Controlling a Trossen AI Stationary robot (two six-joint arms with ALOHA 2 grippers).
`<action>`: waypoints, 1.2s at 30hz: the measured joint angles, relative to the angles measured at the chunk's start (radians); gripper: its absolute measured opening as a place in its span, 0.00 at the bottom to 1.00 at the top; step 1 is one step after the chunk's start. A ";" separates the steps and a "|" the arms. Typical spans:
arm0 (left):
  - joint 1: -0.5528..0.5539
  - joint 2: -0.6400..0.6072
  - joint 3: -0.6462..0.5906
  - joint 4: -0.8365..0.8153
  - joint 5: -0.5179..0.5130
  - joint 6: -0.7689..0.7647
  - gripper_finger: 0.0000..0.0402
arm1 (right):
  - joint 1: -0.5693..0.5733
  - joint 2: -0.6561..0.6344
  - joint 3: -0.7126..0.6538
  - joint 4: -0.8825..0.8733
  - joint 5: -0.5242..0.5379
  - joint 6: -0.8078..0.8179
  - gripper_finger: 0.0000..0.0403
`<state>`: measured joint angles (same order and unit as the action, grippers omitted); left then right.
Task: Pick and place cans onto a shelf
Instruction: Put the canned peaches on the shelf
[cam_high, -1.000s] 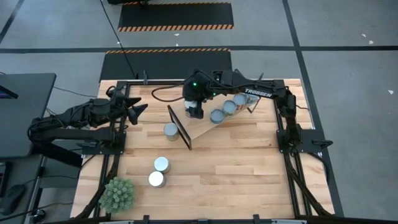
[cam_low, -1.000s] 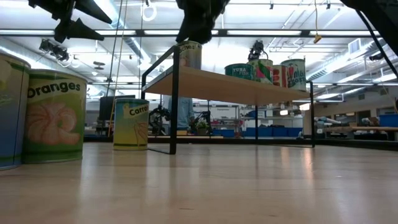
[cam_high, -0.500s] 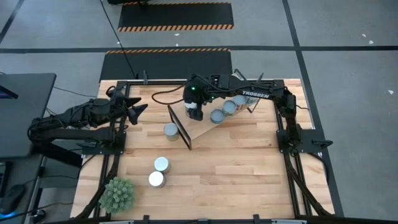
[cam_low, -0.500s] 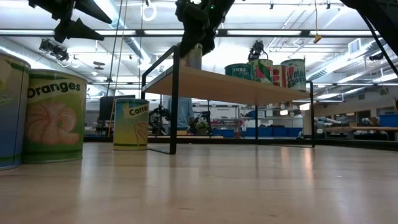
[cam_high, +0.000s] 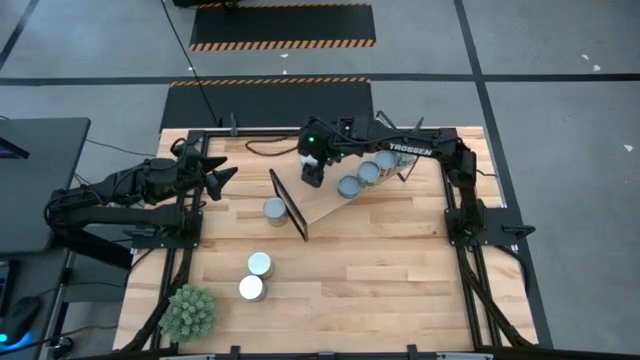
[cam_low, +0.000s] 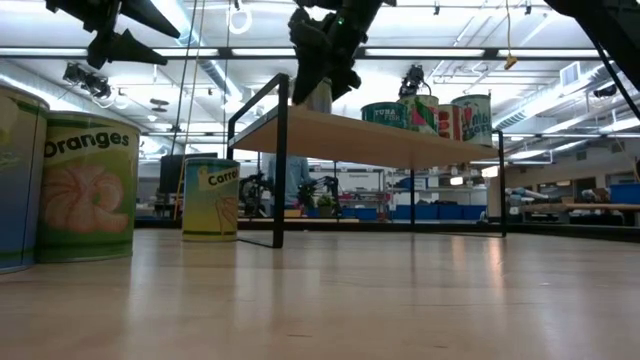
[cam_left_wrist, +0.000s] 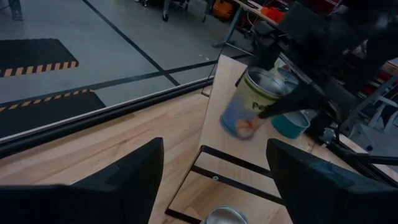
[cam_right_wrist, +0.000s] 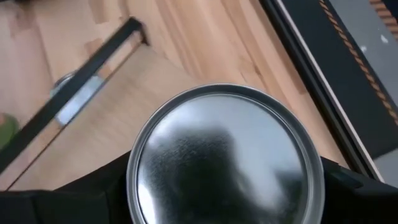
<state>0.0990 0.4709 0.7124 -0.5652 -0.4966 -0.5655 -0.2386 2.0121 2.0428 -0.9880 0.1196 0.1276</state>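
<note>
My right gripper (cam_high: 313, 174) is shut on a can with a pale peach label (cam_left_wrist: 249, 106) over the left end of the light-wood shelf (cam_high: 325, 207). The can's shiny top fills the right wrist view (cam_right_wrist: 224, 155). Four more cans (cam_high: 368, 173) stand in a row on the shelf plank. Three cans stand on the table: one (cam_high: 274, 209) beside the shelf's black end frame, and two (cam_high: 255, 276) nearer the front. My left gripper (cam_high: 222, 178) is open and empty, in the air left of the shelf. My right gripper pinches the can's side wall well below its top rim (cam_left_wrist: 273, 93) between its two fingers, one on each side of the round top (cam_right_wrist: 124, 186). The fingers come from above. The can's bottom (cam_left_wrist: 239, 132) is at the plank; whether it rests there I cannot tell.
A spiky green plant (cam_high: 189, 312) stands at the table's near left corner. Black arm frames (cam_high: 185, 235) run along both sides of the table. The shelf stands slantwise across the table's far middle, with bare wood in front of it and at the near right.
My right gripper has come down a little over the shelf's left end and closed on the can. In the low view the gripper now hangs in front of most of the can.
</note>
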 joint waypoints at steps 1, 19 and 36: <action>0.000 0.000 0.000 0.000 0.000 0.000 0.72 | -0.010 -0.001 0.001 -0.012 0.000 0.012 0.80; 0.000 0.000 0.000 0.000 0.004 0.001 0.72 | -0.168 -0.105 0.000 -0.154 0.036 -0.031 0.79; 0.000 0.000 0.000 0.001 -0.001 0.000 0.72 | -0.288 -0.381 -0.368 0.025 0.073 0.056 0.80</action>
<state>0.0990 0.4709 0.7128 -0.5644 -0.4977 -0.5652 -0.5269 1.6314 1.6753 -0.9633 0.1922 0.1835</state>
